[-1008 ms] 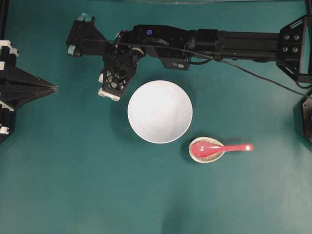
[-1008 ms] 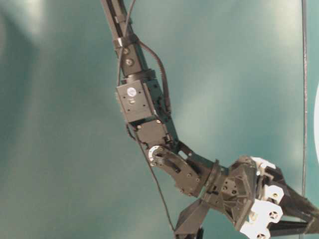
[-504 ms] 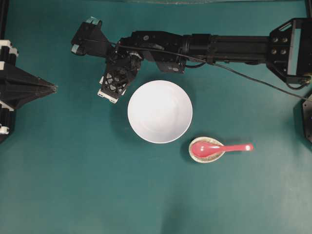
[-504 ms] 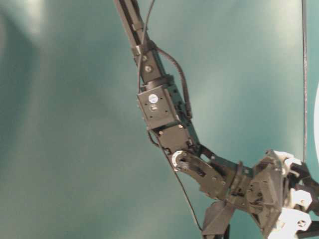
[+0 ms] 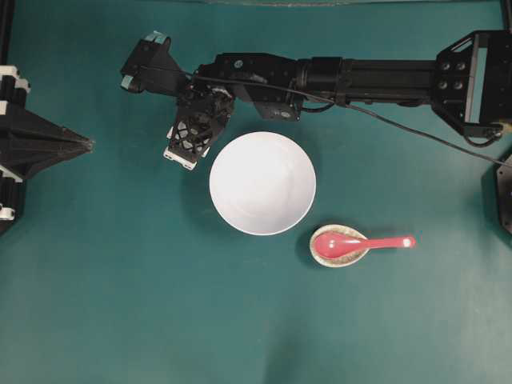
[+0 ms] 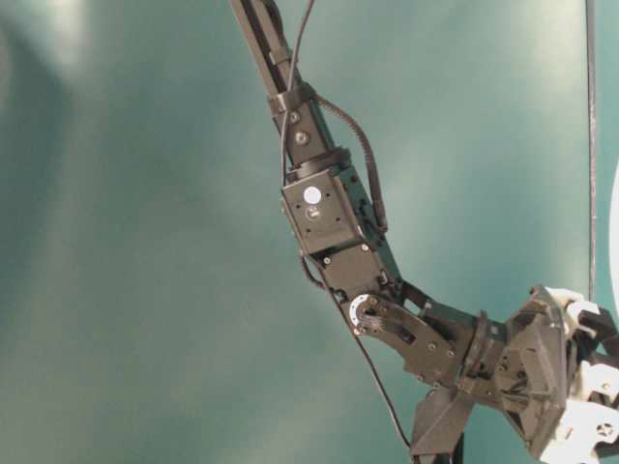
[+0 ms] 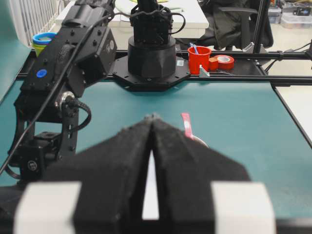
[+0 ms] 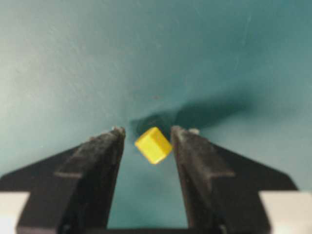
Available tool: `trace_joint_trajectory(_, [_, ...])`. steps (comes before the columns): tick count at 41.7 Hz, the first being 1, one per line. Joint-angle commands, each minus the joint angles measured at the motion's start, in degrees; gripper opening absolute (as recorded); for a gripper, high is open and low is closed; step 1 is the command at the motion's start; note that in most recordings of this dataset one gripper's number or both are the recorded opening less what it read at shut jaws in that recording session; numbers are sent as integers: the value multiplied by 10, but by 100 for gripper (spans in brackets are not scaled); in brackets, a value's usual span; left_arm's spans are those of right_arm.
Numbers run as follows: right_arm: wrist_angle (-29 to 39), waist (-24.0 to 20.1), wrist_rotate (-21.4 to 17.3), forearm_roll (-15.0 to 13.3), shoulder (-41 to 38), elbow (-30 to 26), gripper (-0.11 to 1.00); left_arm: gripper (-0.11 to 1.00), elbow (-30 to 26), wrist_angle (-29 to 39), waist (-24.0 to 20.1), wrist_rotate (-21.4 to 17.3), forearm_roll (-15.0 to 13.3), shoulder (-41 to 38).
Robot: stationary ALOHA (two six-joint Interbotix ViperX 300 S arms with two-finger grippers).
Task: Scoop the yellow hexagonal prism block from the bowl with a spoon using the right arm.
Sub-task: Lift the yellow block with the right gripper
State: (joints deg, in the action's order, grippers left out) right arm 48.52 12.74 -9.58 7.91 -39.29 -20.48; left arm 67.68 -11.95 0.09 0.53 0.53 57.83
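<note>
Care matters now: the yellow hexagonal prism block lies on the table beside the bowl, between the right end effector's open jaws, so centre both jaws before squeezing, lest it tilt or squirt away.

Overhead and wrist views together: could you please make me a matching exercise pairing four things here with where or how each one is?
Things:
1. yellow block
2. spoon
3. bowl
4. left gripper

Places or states:
A. shut, at the left edge of the overhead view
B. head resting in the speckled dish
C. between the open fingers of the right gripper
D. white, with nothing in it

Pairs: 1-C, 2-B, 3-D, 4-A
</note>
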Motion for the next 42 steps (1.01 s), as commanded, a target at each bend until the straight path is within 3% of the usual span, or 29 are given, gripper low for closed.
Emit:
trace_joint_trajectory(1, [-1,0,-1,-1,15,-12,50,0,-16,-3,0,1,1,-4])
trace_joint_trajectory(12, [9,0,1,-1,15,-11,46,0,-17,-3,0,1,2,-4])
trace_joint_trajectory(24, [11,-1,6,-4,24,-11,25,0,-16,-3,1,1,1,-4])
trace_joint_trajectory(42, [40,-1,4,-17,91,-11,25,0,-17,1,0,1,2,-4])
